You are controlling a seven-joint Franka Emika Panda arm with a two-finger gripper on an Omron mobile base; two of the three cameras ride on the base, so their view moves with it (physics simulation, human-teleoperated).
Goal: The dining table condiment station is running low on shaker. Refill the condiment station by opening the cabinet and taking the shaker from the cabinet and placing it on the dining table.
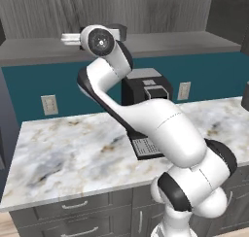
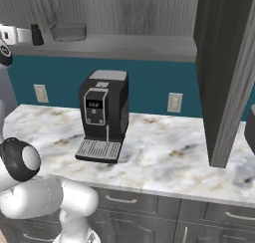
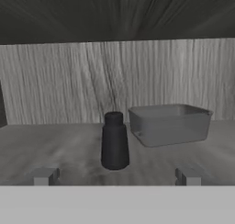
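**Colours in the kitchen**

The shaker (image 3: 114,142) is showing black against the grey wood-grain cabinet (image 3: 114,81). A grey tub (image 3: 170,124) is sitting beside it. The counter (image 2: 164,157) is showing white-grey marble veined tan, the coffee machine (image 2: 103,112) black, the wall (image 2: 149,87) teal.

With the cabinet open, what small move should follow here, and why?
Probably ease the open pincer straight forward around the small black cylindrical shaker, then close. The shaker stands upright, centred between the fingertips, apart from the grey rectangular container beside it.

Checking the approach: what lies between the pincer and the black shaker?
Nothing: in the hand view bare cabinet shelf separates the open pincer from the shaker.
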